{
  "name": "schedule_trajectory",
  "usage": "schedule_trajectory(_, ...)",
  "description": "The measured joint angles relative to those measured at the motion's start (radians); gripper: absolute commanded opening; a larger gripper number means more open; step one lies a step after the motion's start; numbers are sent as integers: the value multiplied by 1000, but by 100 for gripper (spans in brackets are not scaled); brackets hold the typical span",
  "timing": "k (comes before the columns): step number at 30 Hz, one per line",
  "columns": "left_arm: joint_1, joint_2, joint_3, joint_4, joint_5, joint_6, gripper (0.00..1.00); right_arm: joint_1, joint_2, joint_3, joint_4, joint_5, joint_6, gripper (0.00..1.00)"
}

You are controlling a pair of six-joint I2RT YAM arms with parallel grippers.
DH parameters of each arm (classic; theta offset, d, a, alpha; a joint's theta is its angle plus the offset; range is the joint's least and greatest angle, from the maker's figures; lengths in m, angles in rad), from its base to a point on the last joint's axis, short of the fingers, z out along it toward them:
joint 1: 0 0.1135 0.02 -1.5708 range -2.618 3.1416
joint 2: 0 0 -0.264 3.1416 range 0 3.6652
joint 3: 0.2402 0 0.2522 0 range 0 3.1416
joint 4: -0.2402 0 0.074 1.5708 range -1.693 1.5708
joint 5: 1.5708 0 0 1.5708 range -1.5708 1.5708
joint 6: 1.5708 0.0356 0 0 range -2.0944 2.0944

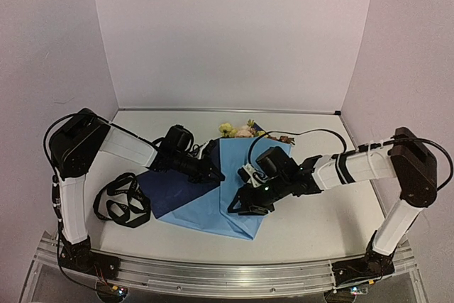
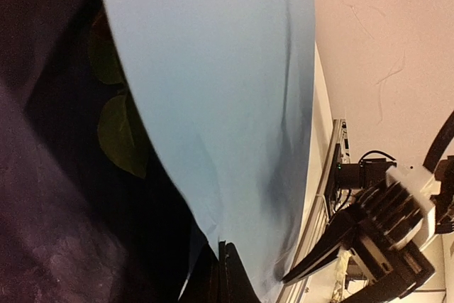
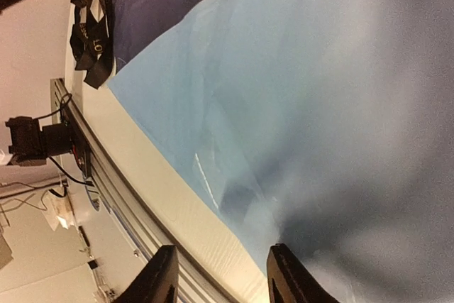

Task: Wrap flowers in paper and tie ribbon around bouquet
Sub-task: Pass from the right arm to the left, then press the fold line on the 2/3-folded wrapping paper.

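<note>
The light-blue paper (image 1: pixel 230 196) lies folded in the middle of the table, and its left part (image 1: pixel 170 189) looks dark blue. Yellow and pink blooms of the flowers (image 1: pixel 236 130) stick out past its far edge. My left gripper (image 1: pixel 216 174) is shut on an edge of the paper (image 2: pixel 213 69), its tips (image 2: pixel 221 274) pressed together there, with green leaves (image 2: pixel 120 133) in the shadow beside it. My right gripper (image 1: pixel 237 207) stands open just over the paper's near part (image 3: pixel 319 104), nothing between its fingers (image 3: pixel 159 274). The black ribbon (image 1: pixel 122 200) lies looped at the left.
White walls close in the table at the back and both sides. A metal rail (image 1: pixel 227 271) runs along the near edge, close to the paper's lower corner. The ribbon (image 3: pixel 92 40) also shows in the right wrist view, beside the dark part of the paper.
</note>
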Motion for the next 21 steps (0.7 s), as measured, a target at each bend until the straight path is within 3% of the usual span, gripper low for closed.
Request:
schedule_trajectory(5,0,-41,-70,22,-70,-5,0,0,-116,-44,-53,49,-1,51)
schedule_trajectory(9,0,-89,-116,39,-126,-14,0,0,-166,-68,-84,84,4,45)
schedule_trajectory(15,-1,-141,-167,66,-189,-30,0,3,-151,-72,-96,99,32,39)
schedule_trajectory(21,-1,-141,-192,76,-221,-36,0,17,-35,-61,-79,95,51,35)
